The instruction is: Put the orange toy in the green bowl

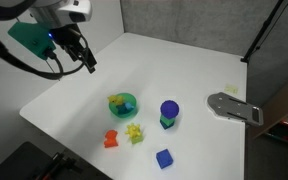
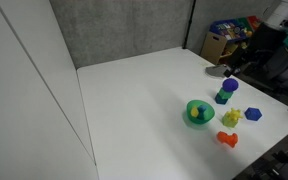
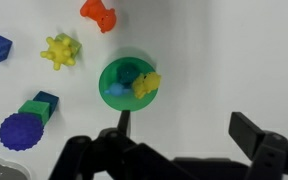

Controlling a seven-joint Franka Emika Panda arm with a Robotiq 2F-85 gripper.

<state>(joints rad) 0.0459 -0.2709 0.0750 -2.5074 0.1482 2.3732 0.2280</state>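
The claw [image 1: 84,60] is hanging wide open over the white table [image 1: 174,65] — orange toy [image 1: 111,139] lying near the green bowl [image 1: 130,108], gray wall [image 1: 184,20] behind.

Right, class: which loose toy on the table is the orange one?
The orange toy, lumpy and orange-red, beside the yellow spiky toy; the blue cube lies farther from the green bowl.

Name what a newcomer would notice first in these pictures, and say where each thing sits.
Bright toys clustered on the white table catch the eye first: a green bowl holding small yellow and blue pieces, with the orange toy lying on the table outside it, near a spiky yellow toy. In an exterior view the gripper hangs well away from the toys, near a table edge, jaws open.
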